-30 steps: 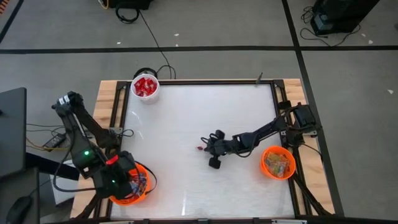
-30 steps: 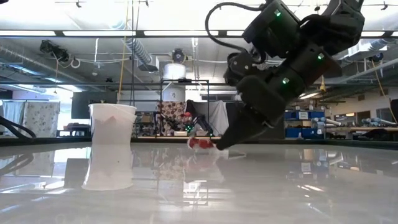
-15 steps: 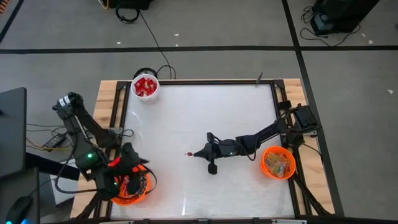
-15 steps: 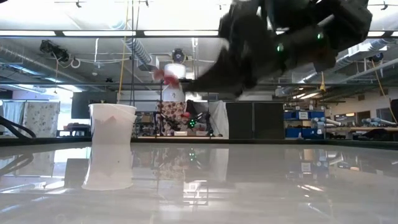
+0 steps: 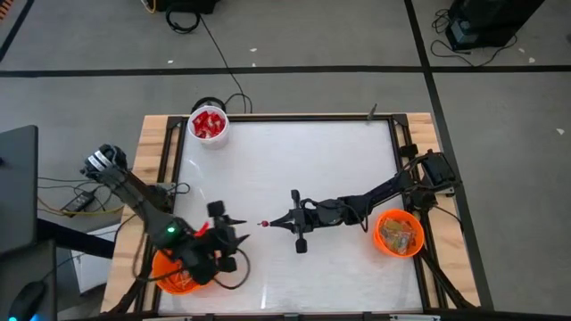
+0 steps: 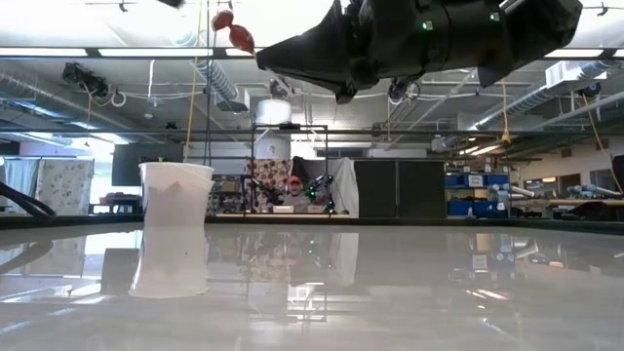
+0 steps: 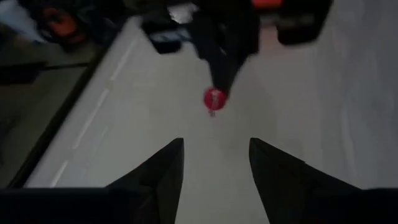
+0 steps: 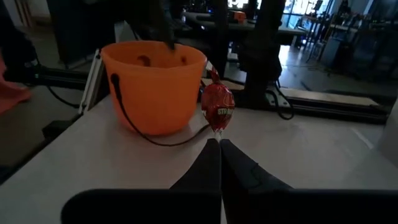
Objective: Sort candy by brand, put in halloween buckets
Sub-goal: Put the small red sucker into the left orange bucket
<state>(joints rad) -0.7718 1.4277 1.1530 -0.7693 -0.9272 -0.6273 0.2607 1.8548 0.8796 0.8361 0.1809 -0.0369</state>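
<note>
Delivery of a red-wrapped lollipop (image 5: 264, 222) is the step in hand, judged from how it is carried above the table (image 5: 294, 160) just left of centre in the high view. It is pinched by its stick between the closed fingers of the right gripper (image 5: 275, 220); the red head is seen standing up from the fingertips in the right wrist view (image 8: 217, 107), with an orange bucket (image 8: 153, 84) beyond it.

The left gripper (image 5: 234, 230) is held close by, at the lower left, its fingers (image 7: 155, 177) parted and empty, aimed at the sweet (image 7: 214, 98).

A handover seems called for next, or a carry onward to the orange bucket at the lower left (image 5: 176, 275). A second orange bucket (image 5: 398, 232) sits at the right and a white cup of red packets (image 5: 208, 125) at the upper left.
</note>
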